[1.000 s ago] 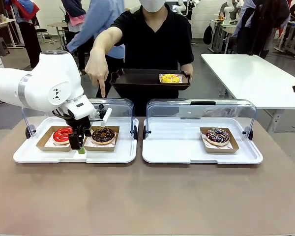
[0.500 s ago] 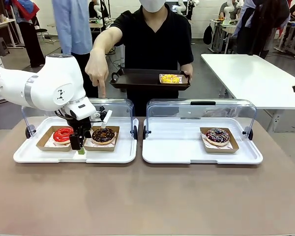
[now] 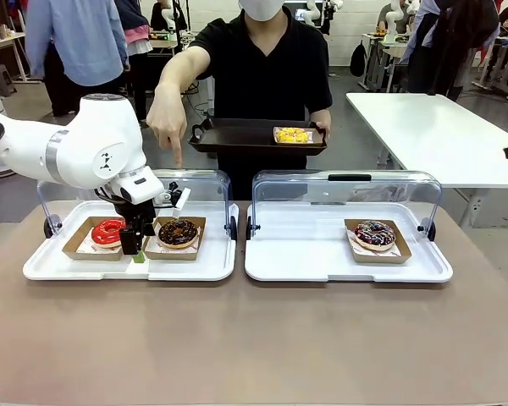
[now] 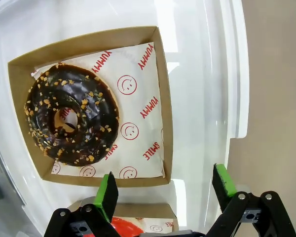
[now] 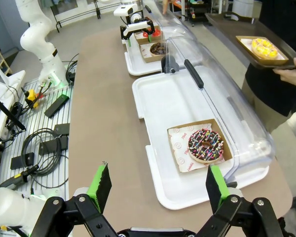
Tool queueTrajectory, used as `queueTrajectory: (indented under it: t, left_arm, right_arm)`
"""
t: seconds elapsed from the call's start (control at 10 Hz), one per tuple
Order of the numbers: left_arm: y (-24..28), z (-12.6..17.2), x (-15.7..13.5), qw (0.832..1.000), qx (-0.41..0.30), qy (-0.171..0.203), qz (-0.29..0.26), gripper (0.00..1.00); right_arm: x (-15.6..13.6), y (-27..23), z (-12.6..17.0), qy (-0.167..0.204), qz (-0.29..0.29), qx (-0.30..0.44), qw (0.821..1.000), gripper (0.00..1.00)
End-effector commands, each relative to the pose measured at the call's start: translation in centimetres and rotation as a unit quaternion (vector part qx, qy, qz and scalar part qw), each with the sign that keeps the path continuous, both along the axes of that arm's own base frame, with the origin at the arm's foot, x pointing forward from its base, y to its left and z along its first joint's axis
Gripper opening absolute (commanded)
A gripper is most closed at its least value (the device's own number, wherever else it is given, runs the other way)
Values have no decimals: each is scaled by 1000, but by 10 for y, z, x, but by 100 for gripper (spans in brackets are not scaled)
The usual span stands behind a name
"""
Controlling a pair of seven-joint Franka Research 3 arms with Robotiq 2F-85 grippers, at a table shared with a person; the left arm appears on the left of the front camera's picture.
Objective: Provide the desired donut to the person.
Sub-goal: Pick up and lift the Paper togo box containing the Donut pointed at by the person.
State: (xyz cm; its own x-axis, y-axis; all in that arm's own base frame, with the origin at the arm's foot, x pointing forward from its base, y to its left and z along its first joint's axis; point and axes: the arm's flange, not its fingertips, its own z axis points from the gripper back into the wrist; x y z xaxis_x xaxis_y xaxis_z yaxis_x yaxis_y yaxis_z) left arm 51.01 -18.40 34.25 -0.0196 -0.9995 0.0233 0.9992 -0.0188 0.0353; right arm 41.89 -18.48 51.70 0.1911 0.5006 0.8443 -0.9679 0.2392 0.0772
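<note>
Two donuts sat in the white tray [image 3: 110, 269], and we judged the chocolate donut [image 3: 179, 232] to be the wanted one. The person [image 3: 267, 76] held a hand [image 3: 165, 118] with one finger pointing down, at twelve o'clock from that donut in the front view. The red donut [image 3: 108, 231] lay at nine o'clock from the chocolate one, in its own box.

Our left claw [image 3: 137, 251] hung low between the two, spread wide and pinching nothing. In the front view the chocolate donut lay at about two o'clock from it, just beside it.

In the left wrist view the donut sat at ten o'clock from the gap between the pads. Its box [image 4: 163, 98] had its near edge running roughly nine to three, nearly in line with the jaws. One pad stood just beside that edge. The other stood out past the box's corner, at three o'clock, near the tray's rim. We judged that the claw had to shift toward ten o'clock, or turn, before it could close across a box wall.

Our right claw [image 5: 158, 182] was also spread and empty, high over the table's other end and well apart from the white tray. So the left arm was plainly the nearer one.
</note>
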Motion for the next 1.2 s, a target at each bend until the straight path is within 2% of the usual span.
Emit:
queueTrajectory:
  t: [0.0,0.6,1.0,1.1]
  left_arm:
    - [-4,0,5,1000,-1,3,0,100]
    - [-10,-14,6,1000,0,25,-8,100]
    - [-11,-15,7,1000,2,23,-5,100]
    - [-11,-16,7,1000,1,21,-6,97]
  right_arm:
    - [1,0,0,1,2,2,1000,100]
    - [1,0,0,1,2,2,1000,100]
    - [1,0,0,1,2,2,1000,100]
    - [1,0,0,1,2,2,1000,100]
